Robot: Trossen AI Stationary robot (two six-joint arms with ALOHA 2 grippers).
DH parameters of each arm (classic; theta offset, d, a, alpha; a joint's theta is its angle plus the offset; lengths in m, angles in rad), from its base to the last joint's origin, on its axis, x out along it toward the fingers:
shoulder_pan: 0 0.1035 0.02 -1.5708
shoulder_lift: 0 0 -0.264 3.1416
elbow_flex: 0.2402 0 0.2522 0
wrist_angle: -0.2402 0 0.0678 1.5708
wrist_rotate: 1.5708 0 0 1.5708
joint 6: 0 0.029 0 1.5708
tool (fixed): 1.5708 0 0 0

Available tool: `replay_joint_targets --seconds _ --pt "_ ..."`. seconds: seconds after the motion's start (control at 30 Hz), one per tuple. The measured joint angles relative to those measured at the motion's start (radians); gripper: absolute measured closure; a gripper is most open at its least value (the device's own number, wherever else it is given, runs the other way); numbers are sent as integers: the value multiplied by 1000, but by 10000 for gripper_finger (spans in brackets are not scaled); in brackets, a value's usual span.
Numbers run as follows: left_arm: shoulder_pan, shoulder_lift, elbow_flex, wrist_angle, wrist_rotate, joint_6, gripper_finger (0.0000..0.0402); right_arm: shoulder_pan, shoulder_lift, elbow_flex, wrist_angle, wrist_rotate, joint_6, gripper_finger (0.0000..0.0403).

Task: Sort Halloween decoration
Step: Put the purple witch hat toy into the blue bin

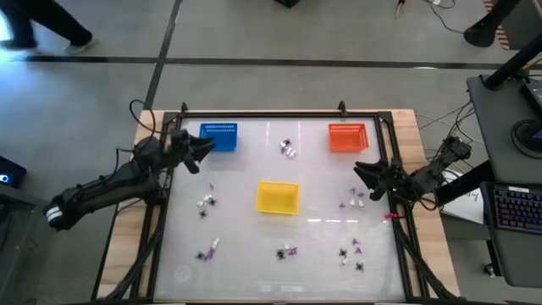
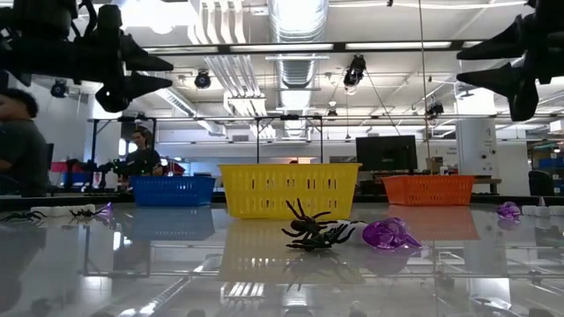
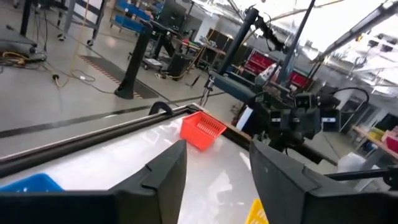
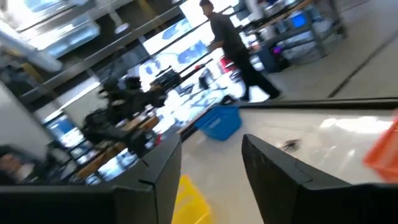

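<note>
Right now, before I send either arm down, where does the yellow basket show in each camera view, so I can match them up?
High view: the yellow basket sits at table centre, between both arms.
Low view: it stands mid-picture, behind a black spider.
Left wrist view: only a yellow corner shows at the bottom edge.
Right wrist view: a yellow part shows at the bottom edge.
Shared landmark: the orange basket, seen in every view.

The dark, jointed left arm reaches in from the left edge of the table, its two-finger left gripper (image 1: 201, 152) raised above the far-left part of the surface with fingers spread and nothing between them. The matching right arm enters from the right side, its right gripper (image 1: 362, 176) likewise lifted, fingers apart and empty, pointing toward the table's middle.
</note>
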Motion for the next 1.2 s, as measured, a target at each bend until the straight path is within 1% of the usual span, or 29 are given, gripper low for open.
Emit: replay_joint_targets --seconds 0.1,0.17,0.2,0.27,0.33,0.4,0.47,0.53,0.67,0.8,1.0,1.07,1.1,1.2 --pt "0 40 55 -14 1 -24 238 0 0 6 -1 99 -6 229" --pt "0 58 113 -94 26 -48 241 0 0 16 0 168 -7 228" --pt "0 68 152 -166 43 -49 243 0 0 24 -1 195 -7 227" --pt "-2 89 245 -380 60 -31 247 0 0 48 0 237 -8 227" --pt "-8 121 340 -628 59 8 250 0 0 77 1 250 -39 227" --pt "-17 155 417 -835 52 43 251 0 0 107 1 252 -95 227" --pt "-27 186 475 -969 45 67 251 0 0 137 0 251 -150 227" --pt "-37 210 510 -1039 42 82 252 0 0 168 0 252 -186 227" --pt "-57 243 520 -1104 42 95 252 0 0 230 0 257 -220 227" --pt "-83 255 463 -1114 42 95 252 0 0 286 -1 258 -227 227" --pt "-152 274 353 -1104 45 85 251 0 0 362 0 258 -298 227" --pt "-173 290 345 -1098 48 68 251 0 0 377 -1 258 -321 227" --pt "-182 298 348 -1090 42 63 251 0 0 381 -1 258 -330 227" --pt "-201 329 360 -1090 -36 48 251 0 0 384 -2 257 -345 227"
